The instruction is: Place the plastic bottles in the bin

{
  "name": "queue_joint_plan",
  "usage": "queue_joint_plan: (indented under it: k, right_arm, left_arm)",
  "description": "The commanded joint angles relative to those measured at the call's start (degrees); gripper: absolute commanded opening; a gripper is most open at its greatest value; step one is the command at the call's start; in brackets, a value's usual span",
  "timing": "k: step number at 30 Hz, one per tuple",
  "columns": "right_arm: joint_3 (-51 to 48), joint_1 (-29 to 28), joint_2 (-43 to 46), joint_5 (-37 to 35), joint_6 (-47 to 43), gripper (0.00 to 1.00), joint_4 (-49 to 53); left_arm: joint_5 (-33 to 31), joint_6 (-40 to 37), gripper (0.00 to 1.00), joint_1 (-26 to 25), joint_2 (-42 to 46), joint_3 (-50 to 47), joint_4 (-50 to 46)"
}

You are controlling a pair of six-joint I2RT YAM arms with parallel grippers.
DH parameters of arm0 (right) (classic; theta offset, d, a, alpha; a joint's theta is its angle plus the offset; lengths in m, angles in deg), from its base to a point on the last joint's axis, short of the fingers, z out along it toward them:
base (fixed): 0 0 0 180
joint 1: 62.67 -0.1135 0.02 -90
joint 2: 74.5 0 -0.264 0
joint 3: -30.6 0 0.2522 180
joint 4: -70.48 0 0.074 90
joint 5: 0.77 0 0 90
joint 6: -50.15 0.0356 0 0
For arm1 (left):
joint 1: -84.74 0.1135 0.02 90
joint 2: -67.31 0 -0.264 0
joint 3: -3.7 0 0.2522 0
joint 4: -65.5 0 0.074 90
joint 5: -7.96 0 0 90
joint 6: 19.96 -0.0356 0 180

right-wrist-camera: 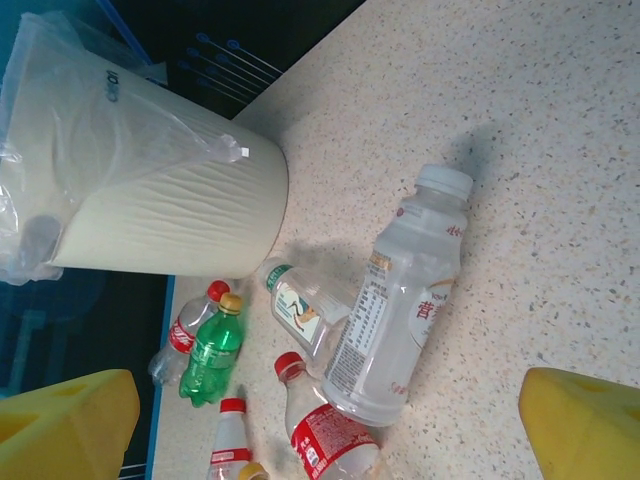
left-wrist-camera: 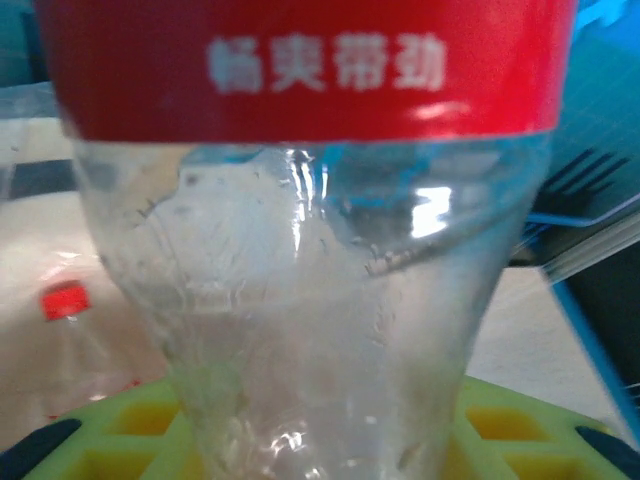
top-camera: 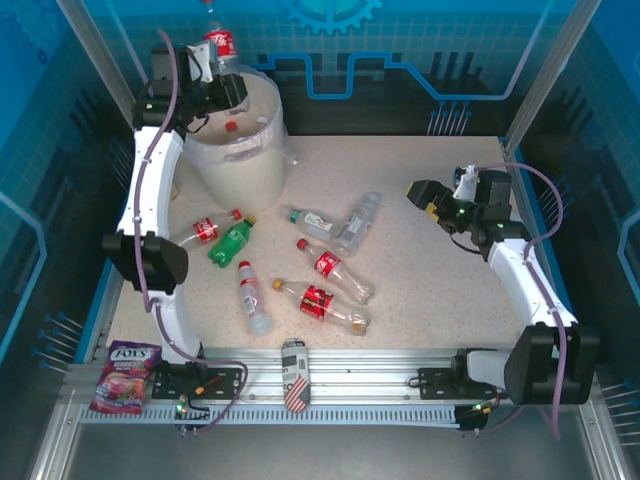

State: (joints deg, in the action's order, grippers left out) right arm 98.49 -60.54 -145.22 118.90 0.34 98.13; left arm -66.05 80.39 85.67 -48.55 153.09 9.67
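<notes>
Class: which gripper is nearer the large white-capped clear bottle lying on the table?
Right. The right gripper hangs open just beside the white-capped bottle, to its right; the left gripper is far off above the bin, shut on a red-labelled bottle.

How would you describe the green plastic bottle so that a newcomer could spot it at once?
Find the large round cream plastic bin at the table's far left. In front of it, clear plastic bottles lie scattered; the leftmost pair includes the green plastic bottle. It alone is green, with a yellow cap.
</notes>
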Motion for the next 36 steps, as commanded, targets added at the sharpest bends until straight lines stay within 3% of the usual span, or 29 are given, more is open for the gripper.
queue_joint_plan:
  k: [1, 14, 19, 22, 28, 36]
  right_arm:
    - [-0.60, 1.03, 1.65, -1.37, -2.83, 0.99, 3.07]
    - [-2.00, 1.04, 0.85, -1.29, -2.65, 0.99, 1.93]
    - [-2.27, 1.08, 0.34, -1.28, -2.82, 0.99, 1.67]
    - [-2.19, 0.99, 0.13, -1.28, -2.90, 0.99, 1.50]
    - [-2.01, 1.03, -0.30, -1.22, -2.92, 0.99, 1.40]
    - [-1.77, 0.86, -0.75, -1.21, -2.40, 0.99, 1.20]
  left_arm:
    - [-1.98, -8.05, 0.21, 0.94, -3.74, 5.02, -8.93]
    - [-2.31, -13.01, 0.25, 0.94, -4.28, -4.98, -7.88]
    - [-2.11, -13.34, 0.31, 0.92, -3.75, -8.51, -6.37]
    - [-2.34, -13.34, 0.40, 0.92, -3.67, -9.35, -6.02]
    - [-2.36, -13.71, 0.65, 0.92, -3.58, -9.43, -6.10]
    - [-2.46, -13.97, 0.76, 0.94, -3.85, -8.16, -6.36]
